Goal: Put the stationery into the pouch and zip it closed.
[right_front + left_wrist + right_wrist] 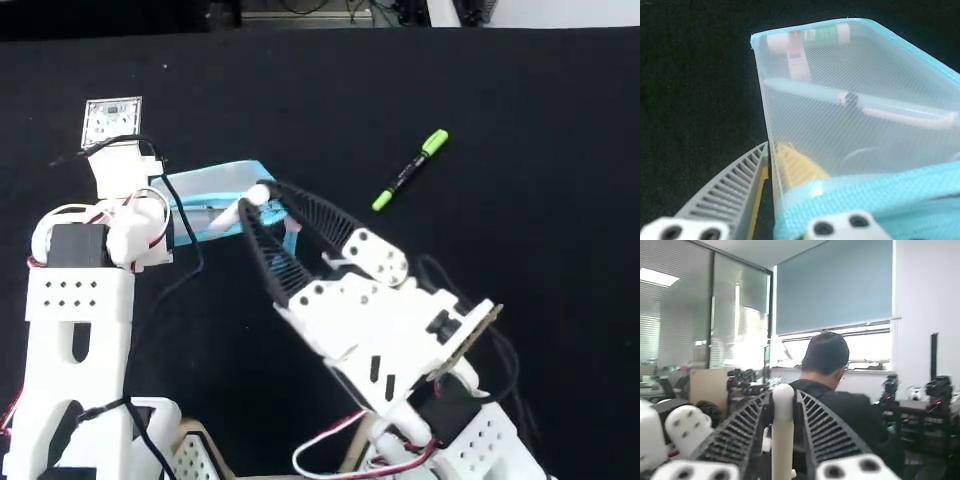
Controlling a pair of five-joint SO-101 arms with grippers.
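A translucent pouch (215, 190) with a light blue zip edge lies left of the table's middle. My left gripper (160, 192) is shut on its near end. In the left wrist view the pouch (850, 115) holds a pale blue pen (805, 90) and a tube with a red and green label (800, 50); a grey finger (735, 197) runs along its side. My right gripper (262, 192) is tilted over the pouch's other end and is shut on a white pen (245, 207). That white pen (782, 430) stands between its ribbed black fingers (825, 435). A green highlighter (410, 170) lies on the cloth to the right.
Black cloth (520, 100) covers the table, with free room at the right and the back. The small white square at the back left is the camera board on my left wrist. Cables trail near both arm bases.
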